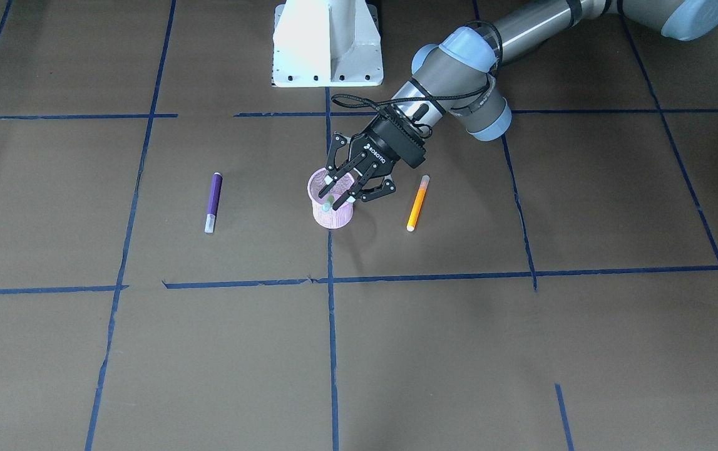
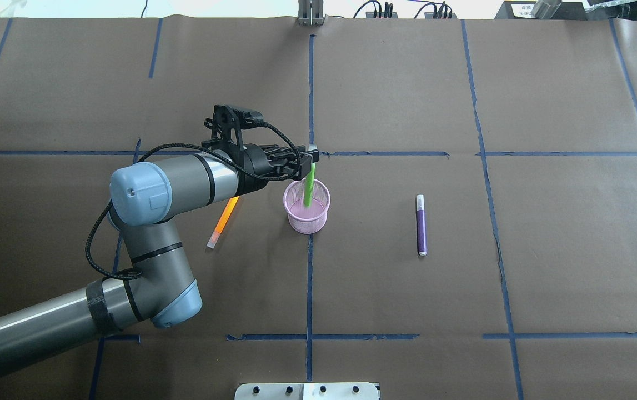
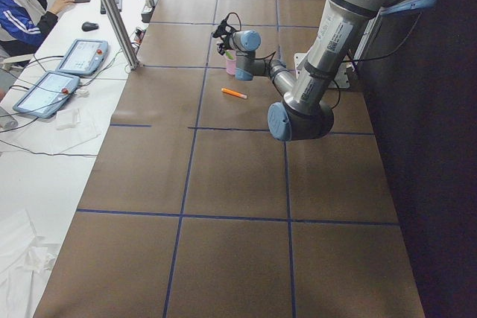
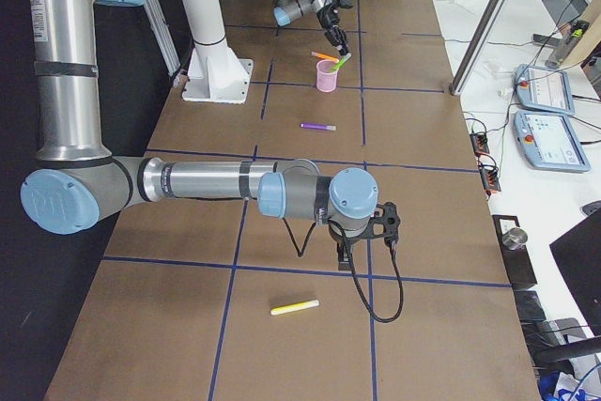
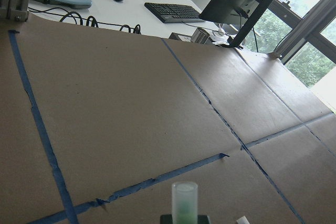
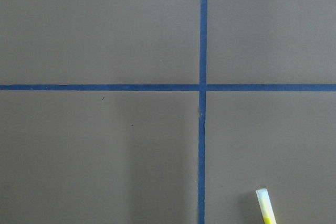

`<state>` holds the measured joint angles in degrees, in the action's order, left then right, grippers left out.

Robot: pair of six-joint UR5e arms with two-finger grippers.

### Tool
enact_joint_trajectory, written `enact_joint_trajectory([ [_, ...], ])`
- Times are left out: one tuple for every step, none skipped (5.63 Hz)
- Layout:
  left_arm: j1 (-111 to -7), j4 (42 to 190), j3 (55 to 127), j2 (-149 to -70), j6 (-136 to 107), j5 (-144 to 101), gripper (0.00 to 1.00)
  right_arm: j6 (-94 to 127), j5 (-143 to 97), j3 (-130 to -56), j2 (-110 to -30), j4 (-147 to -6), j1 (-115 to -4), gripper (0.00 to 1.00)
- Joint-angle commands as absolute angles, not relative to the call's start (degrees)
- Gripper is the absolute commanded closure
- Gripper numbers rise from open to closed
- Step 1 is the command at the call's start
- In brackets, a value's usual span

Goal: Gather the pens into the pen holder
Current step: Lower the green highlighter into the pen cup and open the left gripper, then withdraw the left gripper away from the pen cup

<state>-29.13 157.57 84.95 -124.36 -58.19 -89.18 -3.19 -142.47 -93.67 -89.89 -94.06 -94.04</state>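
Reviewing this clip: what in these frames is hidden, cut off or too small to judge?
- Left fingers on the green pen: gripping or merely beside it is unclear. The front view is too small, and the wrist view's bottom edge cuts them off.
- Right fingers: open or shut is unclear. They show only in the right side view, under the wrist.
- Yellow pen: cut by the right wrist view's bottom edge.
- Orange pen: upper end behind the left arm overhead.

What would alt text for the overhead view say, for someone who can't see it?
The robot's left arm reaches in from the left, its tool at the top of a green pen standing tilted in a pink mesh cup. An orange pen lies left of the cup, a purple pen right.
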Motion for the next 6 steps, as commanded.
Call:
enact_joint_trajectory([
  [-29.7,157.15,85.51,-124.28,-58.27,-89.38,0.0,-3.16,-142.47,-93.78,-89.56,-94.04,-94.04,0.0],
  [-30.93,153.58,86.3,-123.93,-58.27,-89.47,0.0,-3.77,-142.47,-93.87,-89.47,-94.04,-94.04,0.0],
  [-33.29,140.67,94.23,-120.45,-58.1,-92.95,0.0,-3.95,-142.47,-94.04,-89.47,-93.96,-94.04,0.0],
  [-39.05,132.1,100.92,-118.32,-57.75,-102.65,0.0,-4.83,-141.17,-94.04,-89.65,-93.17,-94.04,0.0],
  [-44.16,125.23,105.68,-114.3,-57.4,-111.1,0.0,-4.57,-137.85,-93.52,-89.91,-89.6,-93.61,0.0],
  [-49.78,117.41,109.47,-111.82,-52.78,-119.27,0.0,-4.74,-136.33,-92.82,-91.22,-88.86,-92.47,0.0],
])
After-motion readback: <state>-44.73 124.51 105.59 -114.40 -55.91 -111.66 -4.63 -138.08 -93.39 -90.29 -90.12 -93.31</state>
